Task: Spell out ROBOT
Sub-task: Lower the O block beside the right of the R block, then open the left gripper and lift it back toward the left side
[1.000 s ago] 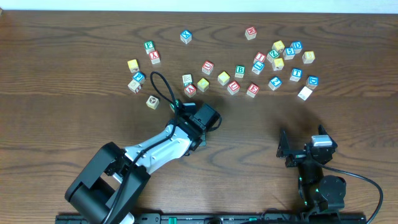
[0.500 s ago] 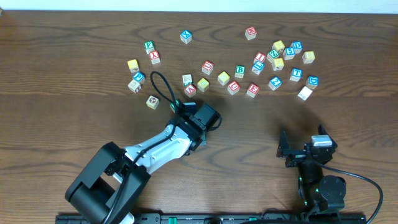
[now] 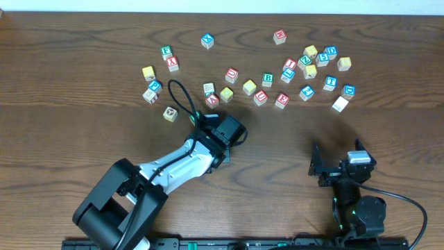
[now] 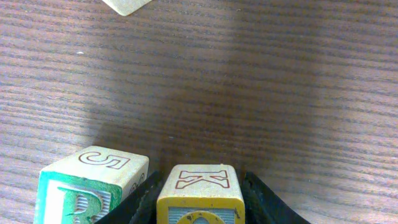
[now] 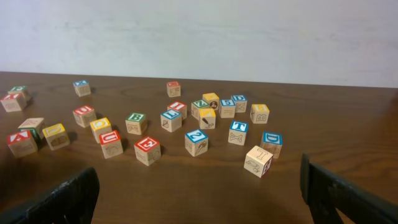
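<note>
My left gripper is shut on a yellow-sided block with a red K on its top, resting on the table. A green-sided block with a 5 on top stands just left of the jaws, touching the left finger. In the overhead view the left gripper hides part of the green-sided block. My right gripper is open and empty, high over the table. Several letter blocks lie scattered at the back, among them a green B and a blue T.
A pale block's corner shows ahead of the left jaws. A plain block with an I is the one nearest the right gripper. A black cable loops over the table by the left arm.
</note>
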`<state>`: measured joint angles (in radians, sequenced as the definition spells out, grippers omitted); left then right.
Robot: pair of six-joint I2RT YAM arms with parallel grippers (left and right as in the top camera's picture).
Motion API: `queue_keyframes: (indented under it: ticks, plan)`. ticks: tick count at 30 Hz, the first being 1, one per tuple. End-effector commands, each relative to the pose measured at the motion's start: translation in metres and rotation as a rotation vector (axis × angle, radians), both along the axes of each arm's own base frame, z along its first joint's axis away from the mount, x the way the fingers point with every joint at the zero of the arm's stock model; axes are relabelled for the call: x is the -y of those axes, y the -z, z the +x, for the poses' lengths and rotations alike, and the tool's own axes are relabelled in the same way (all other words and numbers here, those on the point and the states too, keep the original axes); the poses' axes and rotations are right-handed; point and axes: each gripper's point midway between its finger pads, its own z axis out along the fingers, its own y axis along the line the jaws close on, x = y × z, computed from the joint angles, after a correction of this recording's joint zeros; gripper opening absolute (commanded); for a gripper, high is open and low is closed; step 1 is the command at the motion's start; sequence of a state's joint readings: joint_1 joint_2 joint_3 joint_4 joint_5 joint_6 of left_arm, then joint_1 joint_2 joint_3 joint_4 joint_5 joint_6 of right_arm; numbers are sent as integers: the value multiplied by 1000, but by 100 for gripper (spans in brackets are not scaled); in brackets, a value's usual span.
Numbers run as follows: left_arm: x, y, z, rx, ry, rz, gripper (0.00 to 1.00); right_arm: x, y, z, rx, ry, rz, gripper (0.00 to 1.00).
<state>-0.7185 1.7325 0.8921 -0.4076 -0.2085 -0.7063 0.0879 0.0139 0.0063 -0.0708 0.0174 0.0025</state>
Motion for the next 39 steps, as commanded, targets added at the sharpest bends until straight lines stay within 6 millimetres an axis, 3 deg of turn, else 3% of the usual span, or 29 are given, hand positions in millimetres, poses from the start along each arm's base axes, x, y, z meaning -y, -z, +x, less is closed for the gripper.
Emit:
queue_keyframes:
  ticks: [1, 18, 26, 39]
  plan:
    - [-5, 6, -4, -12, 1, 25, 39, 1, 1, 0, -2, 0, -10, 99]
    - [-1, -1, 1, 11, 15, 9, 40, 1, 1, 0, -2, 0, -10, 99]
    - [2, -20, 6, 60, 34, -19, 46, 0, 1, 0, -2, -1, -10, 99]
    - [4, -49, 9, 123, 67, -49, 47, 1, 1, 0, -2, 0, -10, 99]
